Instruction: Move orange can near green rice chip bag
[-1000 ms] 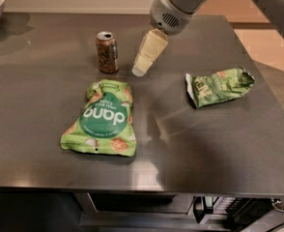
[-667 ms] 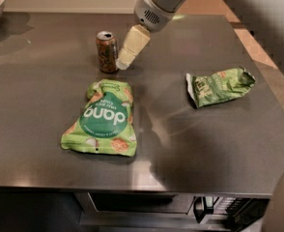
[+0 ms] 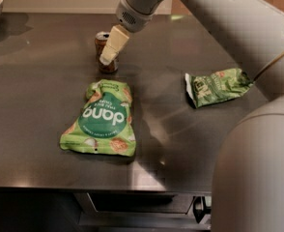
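End effector (image 3: 108, 57) at about the height of the orange can's top, cream tip lying across the can's front and hiding much of its right side. Spread, pressed together or pinching the can: cannot tell from this angle. Orange can upright toward the back of the surface (image 3: 40, 86), long axis vertical, silver top showing just left of the tip. No gap visible between can and end effector. Green rice chip bag (image 3: 101, 121) flat on the surface, nearer the camera than the can and close to it, narrower end toward the can. Smaller green bag (image 3: 217, 86) well apart to the right. Single arm (image 3: 219, 18) reaching in from the upper right. Against a second ago: end effector then to the right of the can and clear of it, now overlapping it. Can and both bags unmoved.
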Controlling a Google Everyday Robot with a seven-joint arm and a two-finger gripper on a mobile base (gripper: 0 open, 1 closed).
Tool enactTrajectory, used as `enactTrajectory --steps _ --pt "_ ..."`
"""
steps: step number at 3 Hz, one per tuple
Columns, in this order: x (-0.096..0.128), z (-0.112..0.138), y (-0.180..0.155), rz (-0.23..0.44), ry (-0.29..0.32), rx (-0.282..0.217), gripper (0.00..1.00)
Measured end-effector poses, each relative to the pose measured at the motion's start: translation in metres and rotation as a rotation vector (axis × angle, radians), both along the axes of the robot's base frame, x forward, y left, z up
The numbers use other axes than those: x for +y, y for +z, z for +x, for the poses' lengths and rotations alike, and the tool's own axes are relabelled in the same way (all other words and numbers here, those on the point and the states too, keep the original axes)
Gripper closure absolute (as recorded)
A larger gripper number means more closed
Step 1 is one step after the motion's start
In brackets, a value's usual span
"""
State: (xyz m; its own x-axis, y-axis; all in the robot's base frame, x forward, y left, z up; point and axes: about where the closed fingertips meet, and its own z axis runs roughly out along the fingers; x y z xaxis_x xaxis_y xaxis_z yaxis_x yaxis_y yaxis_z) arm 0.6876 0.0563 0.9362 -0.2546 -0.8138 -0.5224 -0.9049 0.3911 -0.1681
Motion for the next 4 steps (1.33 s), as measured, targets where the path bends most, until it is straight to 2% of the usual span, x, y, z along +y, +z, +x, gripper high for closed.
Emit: enactTrajectory --steps 2,3,4 --pt "0.016 0.039 -0.016 0.022 -0.132 0.002 0.0" --pt "0.023 0.055 -0.017 0.048 -0.167 0.005 0.0" --pt "0.032 0.061 -0.022 0.064 -0.17 0.02 0.0"
